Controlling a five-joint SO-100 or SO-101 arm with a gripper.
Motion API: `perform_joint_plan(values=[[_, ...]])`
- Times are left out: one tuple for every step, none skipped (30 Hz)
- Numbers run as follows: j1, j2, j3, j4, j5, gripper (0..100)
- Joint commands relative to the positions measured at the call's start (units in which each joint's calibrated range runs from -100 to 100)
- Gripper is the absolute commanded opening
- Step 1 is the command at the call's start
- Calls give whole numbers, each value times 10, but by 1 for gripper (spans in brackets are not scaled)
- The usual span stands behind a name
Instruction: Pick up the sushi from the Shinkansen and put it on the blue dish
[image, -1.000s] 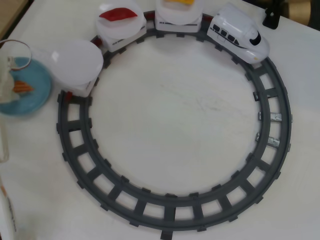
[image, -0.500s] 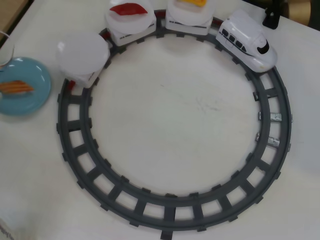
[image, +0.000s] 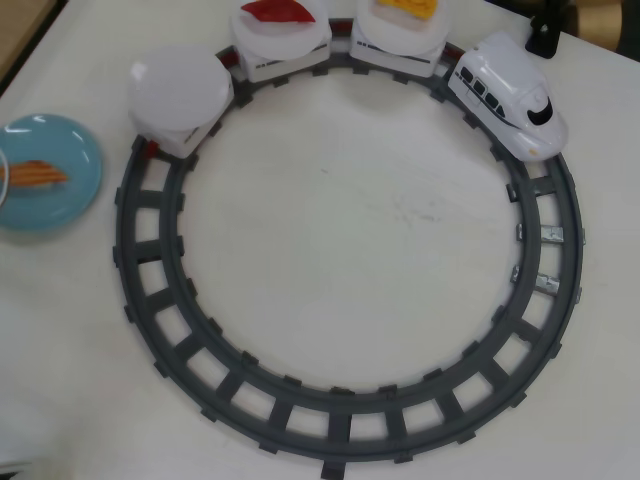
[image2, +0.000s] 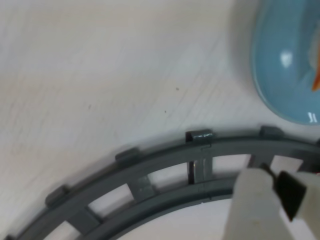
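In the wrist view the gripper (image2: 280, 195) is showing only as a pale finger and a dark tip at the bottom right corner, sitting over the grey track (image2: 150, 172); so little of it is entering the picture that I cannot tell whether the jaws are spread or pressed together, though nothing is visibly lying between them. Just beyond the track, up and to the right in that view, the blue dish (image2: 280, 70) is filling the corner, and a sliver of orange at the right edge is peeking in as the sushi (image2: 316, 80). So the piece is lying ahead of and to the right of the fingers, already on the dish, not on the train. The overhead view is making this plain: the sushi (image: 35, 175) is resting flat on the blue dish (image: 60, 210) at the far left, its long axis running roughly left to right, well apart from the Shinkansen (image: 510, 95) at the upper right. That view is also showing the empty white plate (image: 178, 85), the red piece (image: 278, 10) and the yellow piece (image: 405, 6) on the cars, which the wrist camera is missing, while the arm itself is only just appearing from above, at the left edge. By my judgement the placing looks done.
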Motion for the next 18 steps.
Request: perform_joint_plan(values=[[5,-132,126,-54,1,3],[5,-169,169,-74,1,3],[5,-205,212,-93,1,3],[5,-240,258,-109,2,3],[4,-277,302,-122,2,3],[1,-312,346,-133,2,3],[-1,-346,388,-142,2,3],[-4,-378,428,-154,4,3],[-2,-406,464,-169,12,3],[-4,-431,500,-185,21,3],[-5,-453,535,-197,27,3],[-4,-475,570,-207,29,3],[-1,-492,599,-216,29,3],[3,-507,626,-227,29,3],[3,-518,648,-238,29,3],[3,-528,669,-248,29,3],[2,-535,688,-257,29,3],[0,-545,708,-265,28,3]])
